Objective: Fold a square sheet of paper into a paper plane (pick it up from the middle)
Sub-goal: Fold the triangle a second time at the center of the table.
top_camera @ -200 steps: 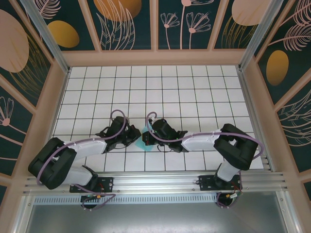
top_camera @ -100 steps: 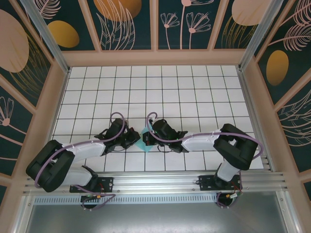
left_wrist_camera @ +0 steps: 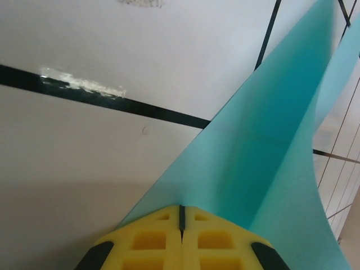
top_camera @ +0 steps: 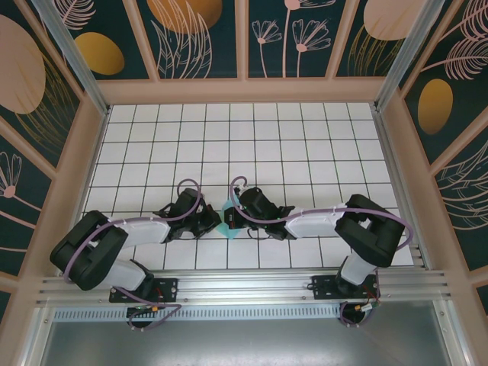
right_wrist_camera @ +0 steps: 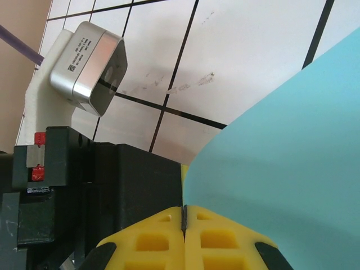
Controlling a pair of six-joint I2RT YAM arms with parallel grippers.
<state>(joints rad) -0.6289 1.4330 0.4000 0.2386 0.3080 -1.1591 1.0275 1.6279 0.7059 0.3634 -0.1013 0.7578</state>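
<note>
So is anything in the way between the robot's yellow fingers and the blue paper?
No, nothing visible. Both the left gripper and the right gripper are shut on the thin turquoise sheet of paper.

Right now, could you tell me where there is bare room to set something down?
The far rows of the table, up to the back wall, are bare. The near rows are crowded: the left pincer and right pincer meet there, shut on the turquoise paper.
</note>
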